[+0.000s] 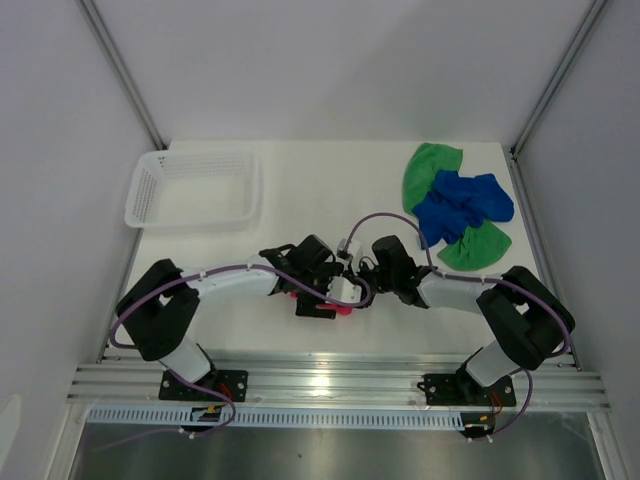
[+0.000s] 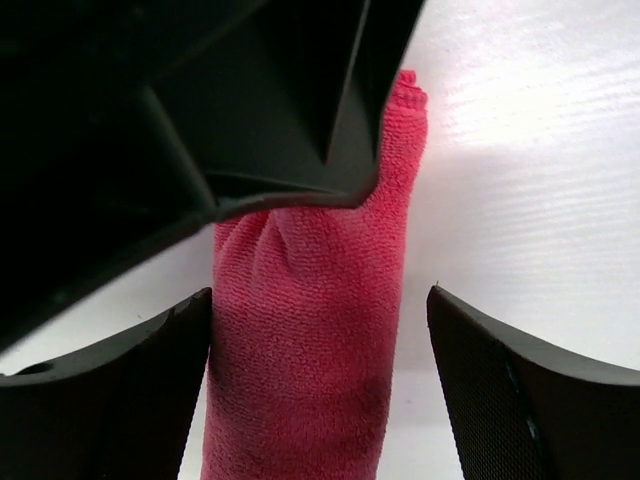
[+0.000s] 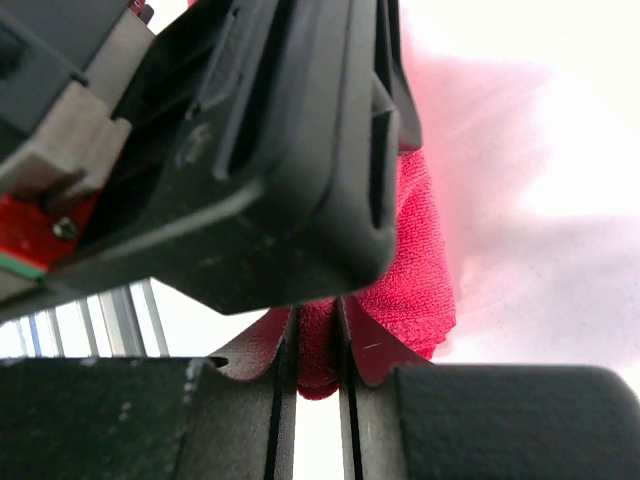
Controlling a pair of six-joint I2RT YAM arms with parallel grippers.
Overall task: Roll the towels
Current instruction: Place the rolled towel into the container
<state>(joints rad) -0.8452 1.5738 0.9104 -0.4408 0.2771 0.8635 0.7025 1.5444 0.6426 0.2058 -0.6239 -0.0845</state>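
Pink-red towel [image 2: 310,340] edge pinched by right end effector [image 3: 318,335].

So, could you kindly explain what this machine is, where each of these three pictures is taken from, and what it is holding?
It is two robot arms, the left arm and the right arm, bolted at the near edge of a white table. One picture looks down from above and behind them; the other two come from cameras on their wrists. On the table sit a white plastic mesh basket and a royal blue cloth towel lying over a bright green cloth towel. The right gripper pinches a pink-red fabric towel; the left gripper stands open astride it.
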